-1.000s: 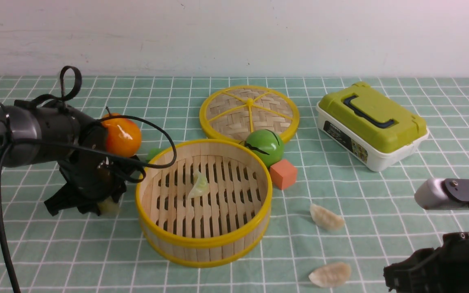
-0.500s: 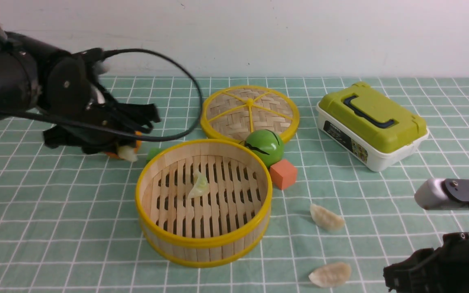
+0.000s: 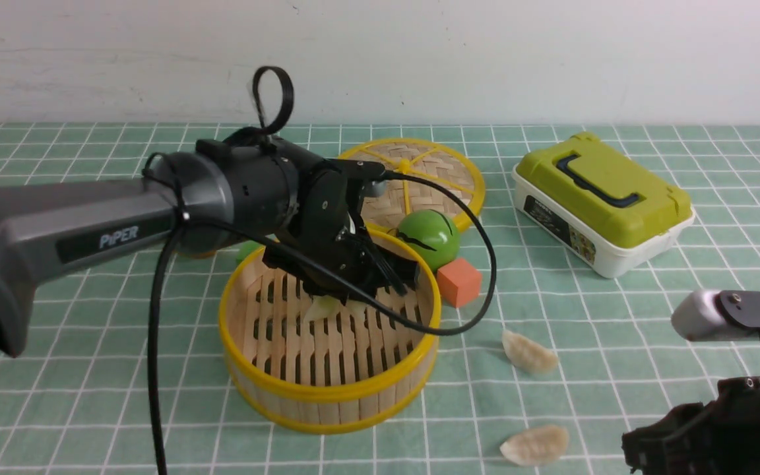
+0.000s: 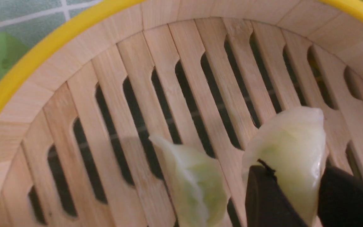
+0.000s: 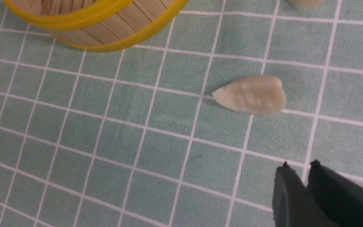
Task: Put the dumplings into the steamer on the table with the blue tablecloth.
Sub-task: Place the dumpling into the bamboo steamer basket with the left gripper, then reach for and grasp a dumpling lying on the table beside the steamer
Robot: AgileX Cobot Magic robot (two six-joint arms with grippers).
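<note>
Left hand [image 4: 291, 167] pinches pleated pale-green dumpling [image 4: 288, 135] — over slatted bamboo steamer [image 4: 181, 12].

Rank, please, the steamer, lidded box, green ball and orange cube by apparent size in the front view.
1. steamer
2. lidded box
3. green ball
4. orange cube
The steamer is nearer the camera, so its lead over the box is unsure.

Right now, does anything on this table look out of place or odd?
Nothing looks spilled or broken. The farther off-white dumpling and the nearer off-white dumpling lie loose on the tablecloth, right of the steamer, not inside it.
</note>
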